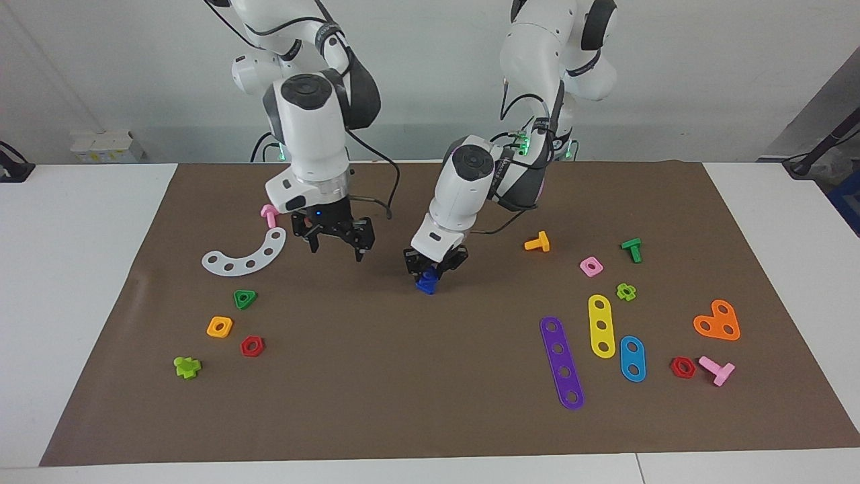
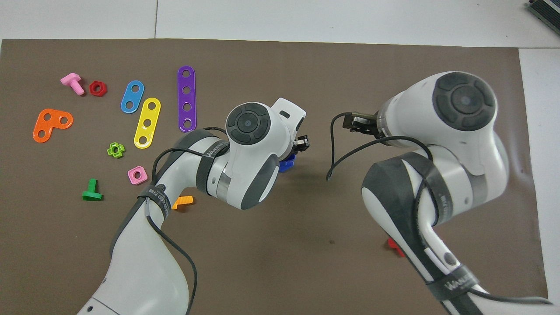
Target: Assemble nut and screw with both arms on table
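Robotics lab: white table [image 1: 87, 282] (brown mat [image 1: 416, 390]), bare walls, cabled arms.

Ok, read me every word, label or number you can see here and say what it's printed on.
"WAN…": white lettering on the black fabric strap around the left white jointed robot arm; the remaining letters are too blurred to read.
Similar white lettering on the black strap on the right white arm: too blurred to read.
No other text is visible.

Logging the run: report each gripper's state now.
Left gripper: shut on the blue piece, low over the middle of the brown mat.
Right gripper: open, empty, above the mat.
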Tool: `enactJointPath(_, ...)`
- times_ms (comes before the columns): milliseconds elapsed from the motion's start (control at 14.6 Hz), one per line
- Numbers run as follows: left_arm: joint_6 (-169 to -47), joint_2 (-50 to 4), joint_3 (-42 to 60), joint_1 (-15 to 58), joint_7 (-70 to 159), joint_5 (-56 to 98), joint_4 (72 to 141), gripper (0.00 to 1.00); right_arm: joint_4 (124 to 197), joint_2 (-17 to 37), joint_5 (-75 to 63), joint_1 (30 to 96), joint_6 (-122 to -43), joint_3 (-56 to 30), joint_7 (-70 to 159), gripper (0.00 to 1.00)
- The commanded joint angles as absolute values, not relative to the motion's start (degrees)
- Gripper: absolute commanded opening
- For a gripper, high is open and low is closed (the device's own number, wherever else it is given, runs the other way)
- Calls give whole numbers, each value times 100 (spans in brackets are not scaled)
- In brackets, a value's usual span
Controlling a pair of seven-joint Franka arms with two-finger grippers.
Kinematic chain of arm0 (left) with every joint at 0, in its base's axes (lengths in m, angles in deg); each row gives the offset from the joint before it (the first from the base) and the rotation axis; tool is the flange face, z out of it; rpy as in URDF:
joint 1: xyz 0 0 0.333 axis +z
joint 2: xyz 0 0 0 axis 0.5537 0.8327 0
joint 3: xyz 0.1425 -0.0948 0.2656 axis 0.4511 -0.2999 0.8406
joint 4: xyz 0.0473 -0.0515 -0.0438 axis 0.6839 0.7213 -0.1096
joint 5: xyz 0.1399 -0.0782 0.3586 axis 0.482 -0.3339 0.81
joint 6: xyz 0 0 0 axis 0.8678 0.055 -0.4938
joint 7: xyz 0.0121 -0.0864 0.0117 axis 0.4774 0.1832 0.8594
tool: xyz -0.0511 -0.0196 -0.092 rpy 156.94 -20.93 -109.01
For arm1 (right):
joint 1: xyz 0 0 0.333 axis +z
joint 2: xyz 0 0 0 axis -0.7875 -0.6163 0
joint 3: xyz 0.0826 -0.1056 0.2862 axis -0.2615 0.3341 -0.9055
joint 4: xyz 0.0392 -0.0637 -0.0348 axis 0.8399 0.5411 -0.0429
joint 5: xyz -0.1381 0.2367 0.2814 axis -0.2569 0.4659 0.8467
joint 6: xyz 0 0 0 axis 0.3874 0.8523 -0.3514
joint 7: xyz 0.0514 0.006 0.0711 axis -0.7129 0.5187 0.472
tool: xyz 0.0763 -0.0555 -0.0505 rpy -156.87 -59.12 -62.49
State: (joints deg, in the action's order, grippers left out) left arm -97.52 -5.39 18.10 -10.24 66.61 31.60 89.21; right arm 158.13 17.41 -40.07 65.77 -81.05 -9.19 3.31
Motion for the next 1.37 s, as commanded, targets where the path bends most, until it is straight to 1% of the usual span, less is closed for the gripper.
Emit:
enactJointPath(0, -9716, -511, 1906, -1120, 6663, 3015, 9044, 0, 15997, 2114, -3654, 6084, -7866, -985, 1155, 99)
enactJointPath(274, -9795, -590, 1923, -1226, 6663, 3085, 9395, 0, 15866, 2413, -3663, 5679, -7418, -967, 1796, 99)
enactJointPath(410, -10039, -573, 1923, -1217, 6663, 3094, 9465, 0, 15568, 2431, -3663, 5617, -7006, -958, 2045, 99)
enactJointPath(615, -10593, -634, 1923, -1418, 6663, 3094, 10009, 0, 15198, 2431, -3733, 5564, -6565, -950, 2220, 99)
enactJointPath(752, -10630, -643, 1923, -1402, 6646, 3094, 10037, 0, 14952, 2422, -3663, 5372, -6380, -958, 2439, 99)
enactJointPath(821, -10665, -634, 1915, -1341, 6602, 3094, 10028, 42, 14873, 2414, -3663, 5284, -6336, -958, 2623, 99)
enactJointPath(889, -10674, -634, 1923, -1340, 6567, 3103, 10011, 99, 14846, 2422, -3654, 5231, -6301, -958, 2756, 99)
enactJointPath(1094, -10386, -608, 1967, -1262, 6558, 3173, 9661, 100, 14907, 2484, -3654, 5221, -6230, -958, 2871, 99)
enactJointPath(1231, -9553, -608, 1985, -990, 6558, 3173, 9152, 100, 14907, 2493, -3654, 5213, -6117, -967, 2950, 99)
enactJointPath(1299, -9088, -625, 1985, -719, 6549, 3190, 8888, 100, 14907, 2510, -3654, 5221, -6029, -976, 2994, 99)
